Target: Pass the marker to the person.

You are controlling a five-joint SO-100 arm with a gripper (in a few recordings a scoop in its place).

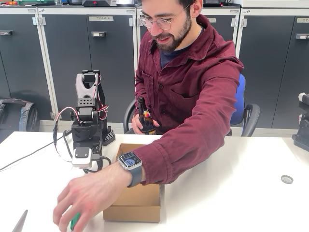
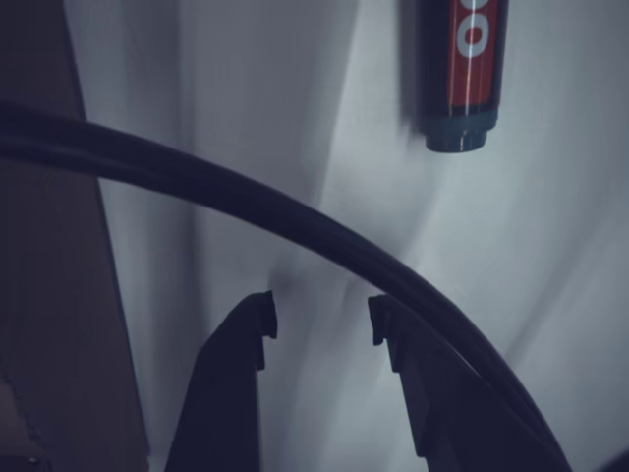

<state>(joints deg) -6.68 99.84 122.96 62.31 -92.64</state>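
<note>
Marker (image 2: 462, 74): lies on table (image 2: 550, 275), at one o'clock from gripper (image 2: 322, 320) for pickup. Claw: partly open, empty.

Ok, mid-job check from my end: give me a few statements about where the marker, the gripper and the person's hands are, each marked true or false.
1. The gripper holds the marker. False: in the wrist view its fingers are apart with nothing between them, and the marker lies on the white table ahead of them.
2. The person's hand is down on the marker at the table's front edge in the fixed view. True.
3. The person's other hand holds a brown glass bottle. True.
4. The marker is inside the cardboard box. False: it lies on the table outside the box.
5. A black cable crosses the wrist view above the gripper. True.
</note>
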